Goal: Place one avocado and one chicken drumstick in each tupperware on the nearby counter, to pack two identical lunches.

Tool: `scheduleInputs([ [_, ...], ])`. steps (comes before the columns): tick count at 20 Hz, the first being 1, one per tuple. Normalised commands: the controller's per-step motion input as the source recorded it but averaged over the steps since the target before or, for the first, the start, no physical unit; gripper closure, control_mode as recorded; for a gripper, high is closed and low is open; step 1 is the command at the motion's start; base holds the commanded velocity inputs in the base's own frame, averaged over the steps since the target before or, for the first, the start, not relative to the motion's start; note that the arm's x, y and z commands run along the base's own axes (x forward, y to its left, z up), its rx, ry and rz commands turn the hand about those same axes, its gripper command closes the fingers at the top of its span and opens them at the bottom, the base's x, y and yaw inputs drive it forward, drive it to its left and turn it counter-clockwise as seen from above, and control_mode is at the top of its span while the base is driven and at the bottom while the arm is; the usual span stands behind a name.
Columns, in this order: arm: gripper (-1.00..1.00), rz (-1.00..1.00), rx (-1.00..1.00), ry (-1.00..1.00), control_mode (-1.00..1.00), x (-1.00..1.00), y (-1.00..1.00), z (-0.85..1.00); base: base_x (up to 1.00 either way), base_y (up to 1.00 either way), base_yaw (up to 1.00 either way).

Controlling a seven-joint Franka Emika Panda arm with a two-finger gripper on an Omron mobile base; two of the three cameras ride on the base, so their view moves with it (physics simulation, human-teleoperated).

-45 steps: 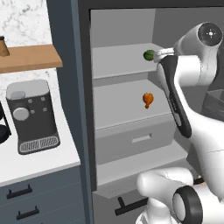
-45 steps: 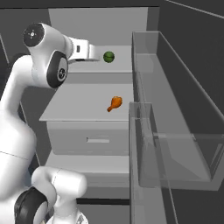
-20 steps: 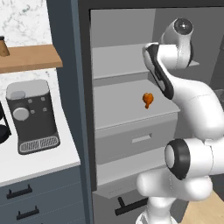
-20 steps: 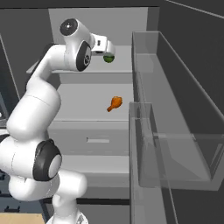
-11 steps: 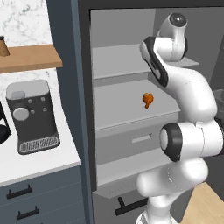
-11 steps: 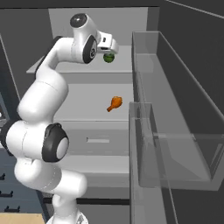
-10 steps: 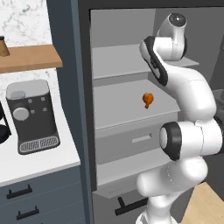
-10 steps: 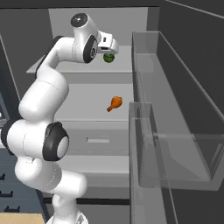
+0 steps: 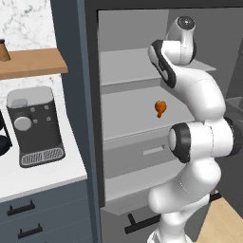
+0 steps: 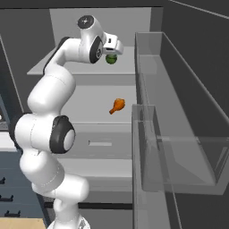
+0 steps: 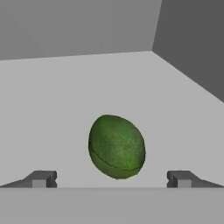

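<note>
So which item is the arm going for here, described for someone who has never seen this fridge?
Inside the open grey fridge, look at the upper shelf. A dark green, egg-shaped avocado lies there alone, centred ahead of the open gripper. The orange chicken drumstick sits one shelf lower.

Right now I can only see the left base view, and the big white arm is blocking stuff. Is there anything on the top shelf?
Observer: Yes, a green avocado lies on the upper shelf, right behind the arm's hand.
Operator: Are the fingers grabbing it?
Observer: Not yet. In the hand view the fingers stand wide apart with the avocado centred between them, a bit ahead.
Operator: I see an orange thing lower down. What is it?
Observer: A chicken drumstick, lying alone on the shelf below.
Operator: What's on the right side?
Observer: The open door's clear bins, seen in the right base view.
</note>
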Motion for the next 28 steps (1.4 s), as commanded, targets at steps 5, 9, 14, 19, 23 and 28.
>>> scheduleInputs([
  [5, -1.0, 0.0, 0.0, 0.0, -1.0, 0.37, -0.05, -0.07, 0.0, 0.0, 0.0],
  [9, -1.0, 0.0, 0.0, 0.0, -1.0, 0.27, -0.05, -0.13, 0.0, 0.0, 0.0],
  [14, -1.0, 0.0, 0.0, 0.0, -1.0, 0.23, -0.09, -0.14, 0.0, 0.0, 0.0],
  [19, -1.0, 0.0, 0.0, 0.0, -1.0, 0.15, -0.05, -0.2, 0.0, 0.0, 0.0],
  [23, -1.0, 0.0, 0.0, 0.0, -1.0, 0.02, -0.08, -0.11, 0.0, 0.0, 0.0],
  [28, -1.0, 0.0, 0.0, 0.0, -1.0, 0.0, 0.0, -0.25, 0.0, 0.0, 0.0],
])
